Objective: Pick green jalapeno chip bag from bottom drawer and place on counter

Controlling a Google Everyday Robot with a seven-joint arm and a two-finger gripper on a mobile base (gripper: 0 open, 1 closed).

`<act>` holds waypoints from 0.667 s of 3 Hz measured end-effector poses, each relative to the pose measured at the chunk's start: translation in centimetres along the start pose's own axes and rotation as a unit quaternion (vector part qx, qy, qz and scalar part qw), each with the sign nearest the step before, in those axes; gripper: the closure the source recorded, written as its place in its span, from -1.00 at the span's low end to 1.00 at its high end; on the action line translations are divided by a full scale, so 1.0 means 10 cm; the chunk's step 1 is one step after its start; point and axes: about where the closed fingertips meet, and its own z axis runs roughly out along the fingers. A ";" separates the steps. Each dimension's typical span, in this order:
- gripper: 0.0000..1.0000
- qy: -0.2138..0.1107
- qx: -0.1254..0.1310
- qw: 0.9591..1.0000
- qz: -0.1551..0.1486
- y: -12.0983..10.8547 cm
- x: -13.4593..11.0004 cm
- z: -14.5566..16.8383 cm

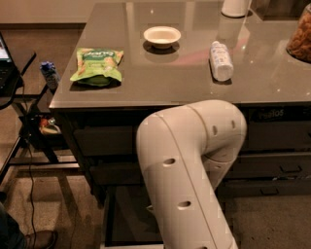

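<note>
Gripper and wrist are hidden behind the big white arm (189, 170), which rises from the bottom edge and bends at a thick elbow just under the counter's lip, so I cannot tell whether the gripper is spread or closed. Beside the arm, low down, the bottom drawer (124, 214) stands pulled out, showing a strip of dark flat inside and a pale front edge. A small corner of the green jalapeno chip bag can be seen in that strip, and the arm covers the rest of the drawer. At the lower left corner a brown shoe (40, 239) rests on the speckled floor, with a thin cable (30, 194) trailing near it. Above the open drawer sit closed dark drawers (277, 168) with handles. Over them lies the glossy grey counter (170, 80). Near its front left corner lies a light-green snack bag (97, 64) with a darker top band. To the right a white bottle (221, 61) lies on its side. Farther back sits a shallow white bowl (162, 36), and at the far edge stands a white container (235, 7).
</note>
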 end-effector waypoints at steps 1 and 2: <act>1.00 -0.033 -0.009 0.999 -0.002 0.01 0.04 -0.34; 1.00 -0.073 -0.009 0.997 -0.008 -0.05 0.15 -0.69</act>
